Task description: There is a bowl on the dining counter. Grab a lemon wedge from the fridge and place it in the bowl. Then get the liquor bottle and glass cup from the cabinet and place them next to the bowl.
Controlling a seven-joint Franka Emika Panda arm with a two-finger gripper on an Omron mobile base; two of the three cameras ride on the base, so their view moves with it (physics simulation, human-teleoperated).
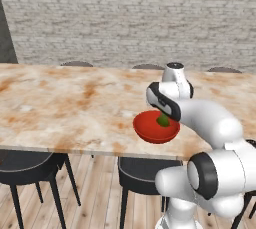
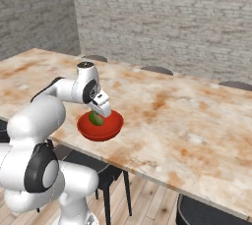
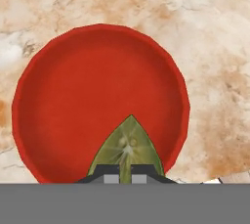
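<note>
Over bowl (image 3: 58, 100), lemon wedge (image 3: 126, 145) in tool (image 3: 125, 174)

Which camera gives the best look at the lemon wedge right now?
The hand view: the lemon wedge sits large and close, pinched in the shut gripper over the red bowl, its pointed tip and pale flesh clear. In the left base view it is a small green patch beside the arm; the right base view shows similarly little.

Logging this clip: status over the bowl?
Tool shut on lemon wedge. Wedge above red bowl, not released. Nothing in the way.
</note>
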